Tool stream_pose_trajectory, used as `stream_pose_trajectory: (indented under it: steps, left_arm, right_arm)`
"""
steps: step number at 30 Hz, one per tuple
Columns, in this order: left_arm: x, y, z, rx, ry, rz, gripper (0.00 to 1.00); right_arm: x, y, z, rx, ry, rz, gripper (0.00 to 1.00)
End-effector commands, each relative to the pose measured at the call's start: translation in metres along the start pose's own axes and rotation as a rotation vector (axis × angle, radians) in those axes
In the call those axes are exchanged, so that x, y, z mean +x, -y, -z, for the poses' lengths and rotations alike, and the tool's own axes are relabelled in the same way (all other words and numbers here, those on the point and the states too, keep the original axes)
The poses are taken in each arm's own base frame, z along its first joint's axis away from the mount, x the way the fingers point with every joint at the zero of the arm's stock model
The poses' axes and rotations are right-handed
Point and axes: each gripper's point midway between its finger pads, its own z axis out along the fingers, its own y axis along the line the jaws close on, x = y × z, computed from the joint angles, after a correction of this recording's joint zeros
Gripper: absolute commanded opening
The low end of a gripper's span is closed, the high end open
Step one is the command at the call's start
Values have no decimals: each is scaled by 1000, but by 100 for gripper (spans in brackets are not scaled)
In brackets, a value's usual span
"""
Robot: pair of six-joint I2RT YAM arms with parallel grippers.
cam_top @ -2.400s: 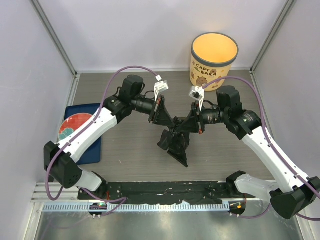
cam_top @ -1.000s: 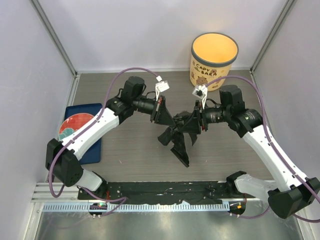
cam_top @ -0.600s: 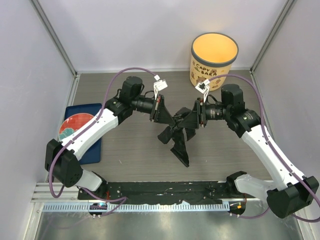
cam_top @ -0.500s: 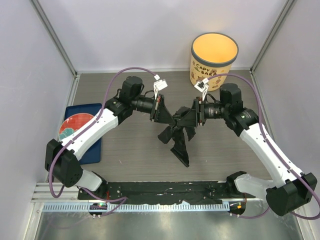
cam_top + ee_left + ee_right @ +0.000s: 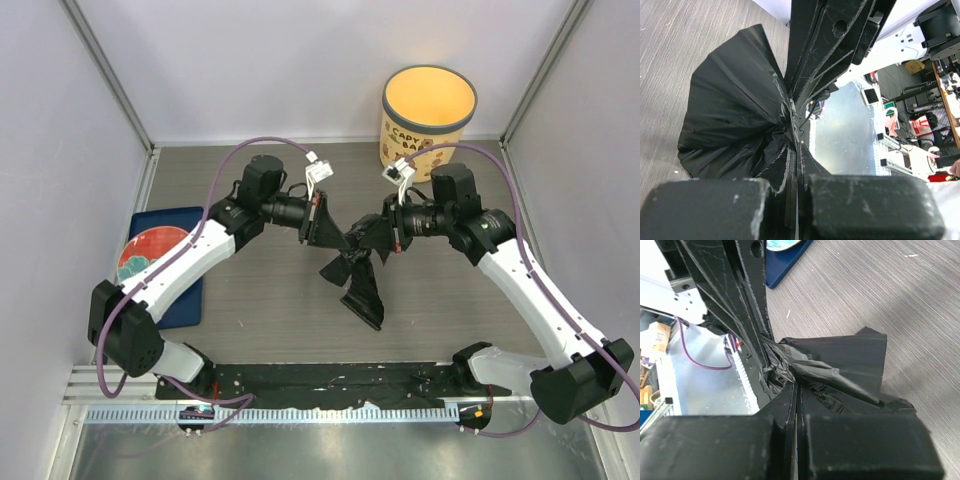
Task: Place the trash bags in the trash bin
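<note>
Nearest us, a black rail [image 5: 330, 385] runs along the front edge, and both arm bases sit at its ends. Just beyond it on the left, a blue tray [image 5: 190, 297] lies on the tabletop [image 5: 270, 310]. A red plate [image 5: 140, 250] sits on the tray, partly hidden by the left arm [image 5: 200, 245].

Mid-tabletop we see the bag [image 5: 362, 295], black, glossy and crumpled. It hangs down in a point toward the near side; we cannot tell if the tip touches the wood. Its top is bunched up between the two arms. The left arm reaches in from the left and the right arm [image 5: 520, 270] from the right, so their jaws meet almost tip to tip at the bag's top.

In the left wrist view, the left jaws are pressed together on a gather of film, and the bag fans out to the left. In the right wrist view, the right jaws pinch the bag the same way, with folds spreading right over the wood.

Farthest back on the right, the bin [image 5: 410, 140] stands upright by the back wall with its mouth open. The bag is outside it, near but apart.
</note>
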Motion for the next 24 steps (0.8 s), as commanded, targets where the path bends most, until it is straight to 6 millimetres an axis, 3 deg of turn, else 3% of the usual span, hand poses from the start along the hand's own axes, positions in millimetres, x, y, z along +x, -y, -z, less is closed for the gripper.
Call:
stream_pose_trajectory:
  steps: [1,3,5,8,11,13,20,24]
  left_arm:
    - [-11,32,18,77,36,-79,0]
    - [-12,34,19,81,41,-83,0]
    - [-11,35,20,93,41,-80,0]
    - [-11,34,20,86,45,-79,0]
    - [-10,32,21,79,47,-75,0]
    - [-10,29,25,68,51,-62,0]
    - [-10,14,43,5,72,-44,0]
    - [-2,-4,55,-66,74,-28,0]
  right_arm:
    - [14,39,15,219,-69,54,7]
    - [16,42,17,239,-81,72,17]
    - [18,44,17,247,-95,78,18]
    - [19,44,18,240,-98,80,11]
    - [20,45,19,245,-104,85,11]
    - [20,50,24,266,-110,96,2]
    - [15,80,55,394,-89,86,1]
    - [13,90,68,442,-73,80,1]
